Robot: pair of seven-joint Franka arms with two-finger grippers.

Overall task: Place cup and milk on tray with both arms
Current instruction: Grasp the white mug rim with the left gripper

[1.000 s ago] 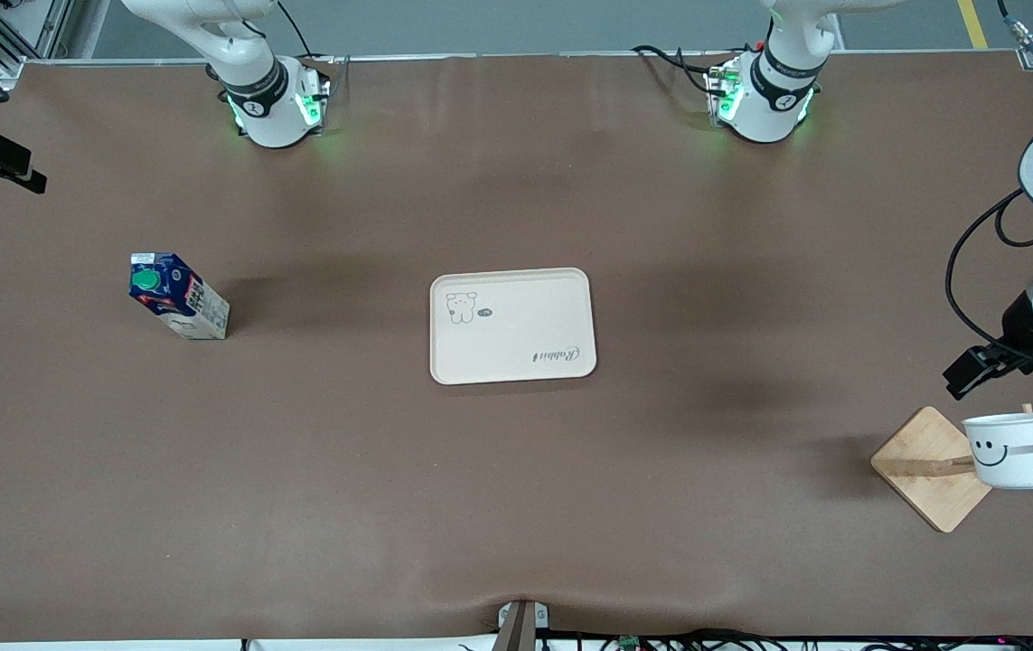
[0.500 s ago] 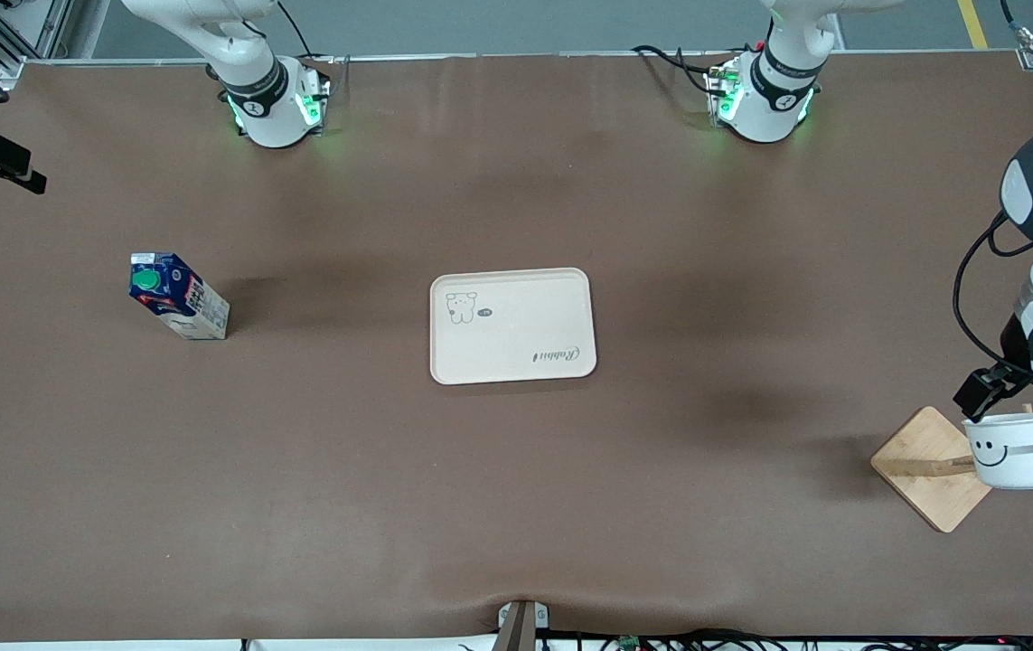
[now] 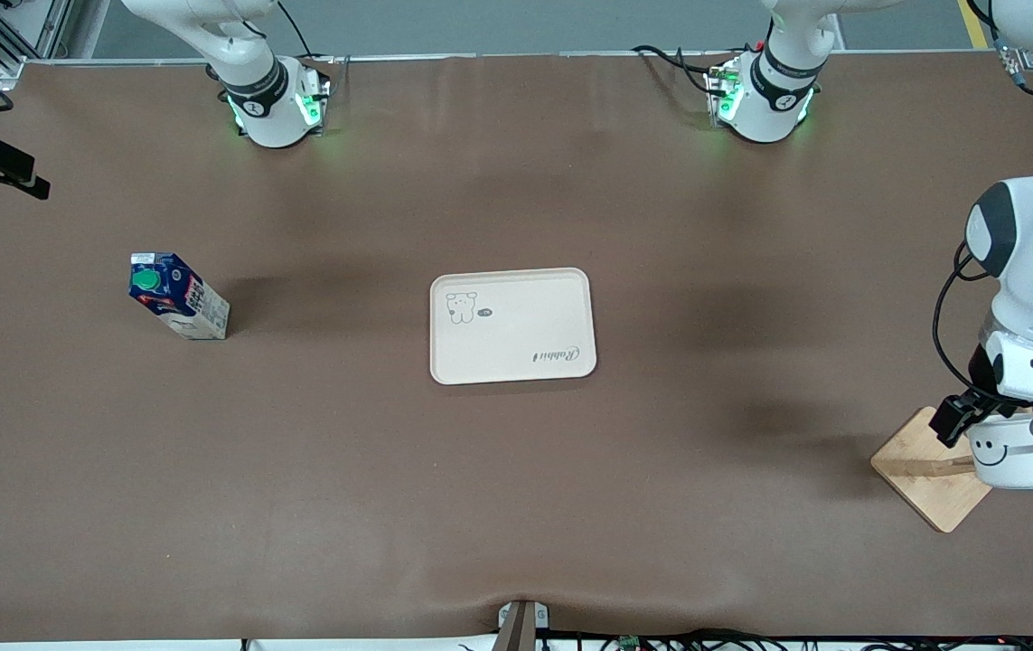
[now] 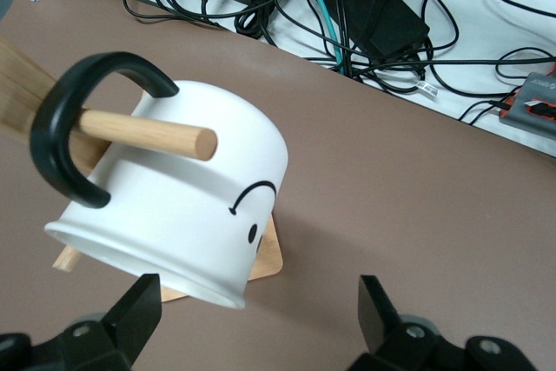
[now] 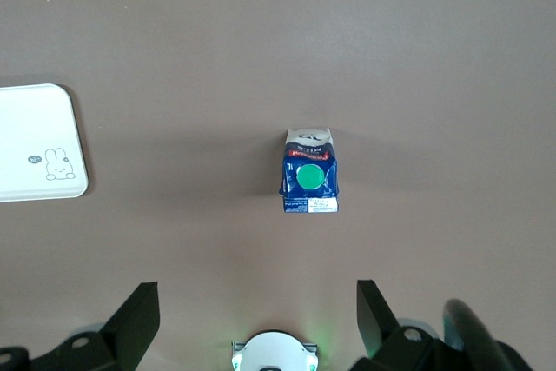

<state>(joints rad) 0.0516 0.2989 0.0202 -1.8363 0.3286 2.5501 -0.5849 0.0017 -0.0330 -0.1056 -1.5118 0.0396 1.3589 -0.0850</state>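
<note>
The tray [image 3: 512, 325] says "Rabbit" at its 5 o'clock corner. The milk [image 3: 174, 294] stands at the tray's 9 o'clock. The cup [image 3: 1013, 452] hangs on a wooden stand [image 3: 918, 470]. The left gripper [image 4: 256, 323] hovers over the cup, fingers apart. The right gripper [image 5: 256, 319] waits above the milk, fingers apart.

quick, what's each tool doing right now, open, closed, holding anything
Left tool: open, holding nothing, at the cup that hangs on the wooden stand.
Right tool: open, holding nothing, high over the milk.
</note>
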